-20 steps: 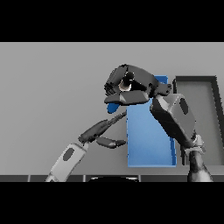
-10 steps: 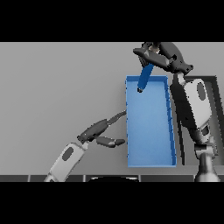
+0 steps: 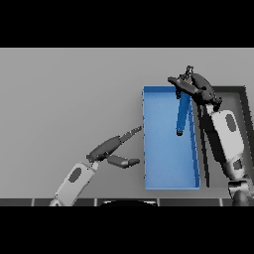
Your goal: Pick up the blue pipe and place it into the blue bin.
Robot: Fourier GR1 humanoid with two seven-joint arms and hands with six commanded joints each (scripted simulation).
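Lowest in the frame, at lower left, the left hand (image 3: 110, 149) rests over the grey table (image 3: 64, 99) with its fingers straight and its thumb apart, holding nothing, its fingertips just short of the bin's left wall.

Right of it, running from the lower centre up to mid-frame, lies the blue bin (image 3: 147, 149), a long open tray. A dark tray (image 3: 244, 106) sits just beyond its right side, partly hidden by the right arm.

Farthest up, at the upper right, the right hand (image 3: 194, 85) has its fingers curled round the top end of the blue pipe (image 3: 182, 115). The pipe hangs nearly upright over the bin's upper right part, its lower end pointing down inside the walls; whether it touches the floor cannot be told.

Judging by this, the pick-up is done and the pipe is over the bin. What is left is to let go of it and pull the hand clear.

No brand, label or writing shows anywhere.
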